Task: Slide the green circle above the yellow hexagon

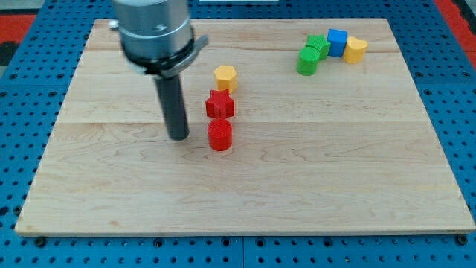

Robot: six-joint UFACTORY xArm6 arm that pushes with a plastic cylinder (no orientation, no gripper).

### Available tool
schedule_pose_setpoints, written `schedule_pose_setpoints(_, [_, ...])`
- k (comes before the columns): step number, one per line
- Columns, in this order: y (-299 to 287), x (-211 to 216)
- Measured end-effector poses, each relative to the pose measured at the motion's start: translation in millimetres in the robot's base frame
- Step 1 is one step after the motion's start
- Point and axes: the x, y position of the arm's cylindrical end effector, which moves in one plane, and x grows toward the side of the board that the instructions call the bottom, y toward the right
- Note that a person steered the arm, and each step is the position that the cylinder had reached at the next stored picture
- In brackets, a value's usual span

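The green circle [307, 61], a short cylinder, stands near the view's top right, touching a green block [318, 45] of unclear shape just above it. The yellow hexagon [225, 77] stands near the top centre, well to the left of the green circle. My tip [179, 137] rests on the board left of the red cylinder [219, 136] and below-left of the yellow hexagon, far from the green circle.
A red star-like block [220, 104] stands between the yellow hexagon and the red cylinder. A blue cube [337, 42] and a yellow heart-like block [355, 50] stand right of the green blocks. The wooden board [245, 201] lies on a blue pegboard.
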Motion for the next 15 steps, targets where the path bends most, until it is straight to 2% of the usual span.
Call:
schedule_pose_setpoints(1, [50, 40])
schedule_pose_setpoints(2, [125, 40])
schedule_pose_setpoints(4, [217, -49])
schedule_pose_setpoints(5, [251, -110])
schedule_pose_setpoints(6, [260, -147])
schedule_pose_setpoints(7, [259, -176])
schedule_pose_setpoints(9, [165, -176])
schedule_pose_setpoints(10, [159, -176])
schedule_pose_setpoints(11, [176, -152])
schedule_pose_setpoints(12, [173, -145])
schedule_pose_setpoints(15, [135, -157])
